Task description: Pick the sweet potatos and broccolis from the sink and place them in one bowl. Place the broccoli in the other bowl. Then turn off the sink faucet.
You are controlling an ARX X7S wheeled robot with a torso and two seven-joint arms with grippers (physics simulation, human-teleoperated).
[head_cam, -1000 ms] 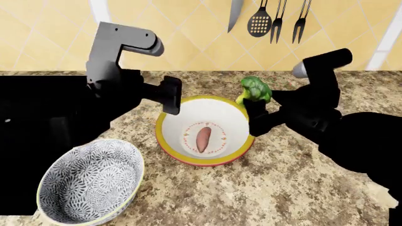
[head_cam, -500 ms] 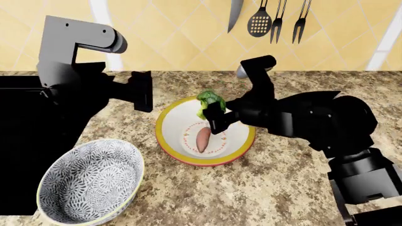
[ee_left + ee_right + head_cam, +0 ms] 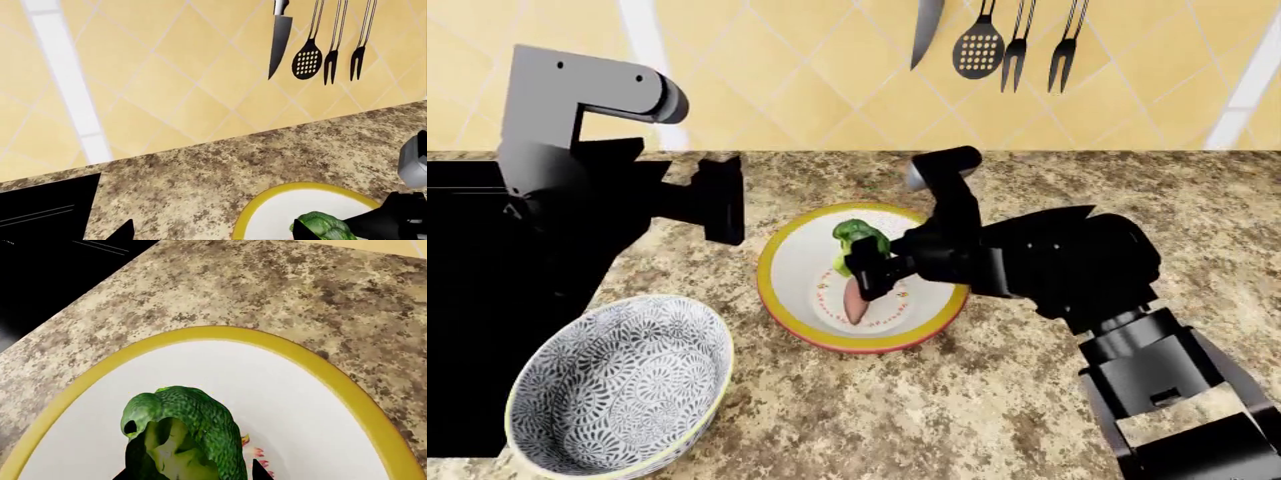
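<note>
**Broccoli carried down over the yellow-rimmed bowl**

Since the earlier frames the right arm has swung from the far right side of the yellow-rimmed bowl to a position over its interior, and the broccoli has dropped from above the far rim to just over the white inner floor. The left arm has drawn back toward the sink, away from the bowl.

The right gripper is clamped on the broccoli's stalk end, with the green floret head projecting beyond the fingertips. In the head view the broccoli's long axis runs roughly upright with a slight lean, head uppermost and toward the bowl's far rim, stalk down into the gripper. In the right wrist view the broccoli fills the near field, its pale stalk flanked by the dark fingertips and the bowl's yellow rim arcing beyond it.

The sweet potato lies on the bowl's floor, its long axis running from the near rim toward the far rim; it sits directly below the gripper, partly covered by it. Whether the broccoli touches it cannot be told.

The left gripper hangs just outside the bowl's left rim, over the bench; whether its fingers are apart or together cannot be told. The patterned grey bowl stands near the bowl's near-left side, apart from it.
</note>
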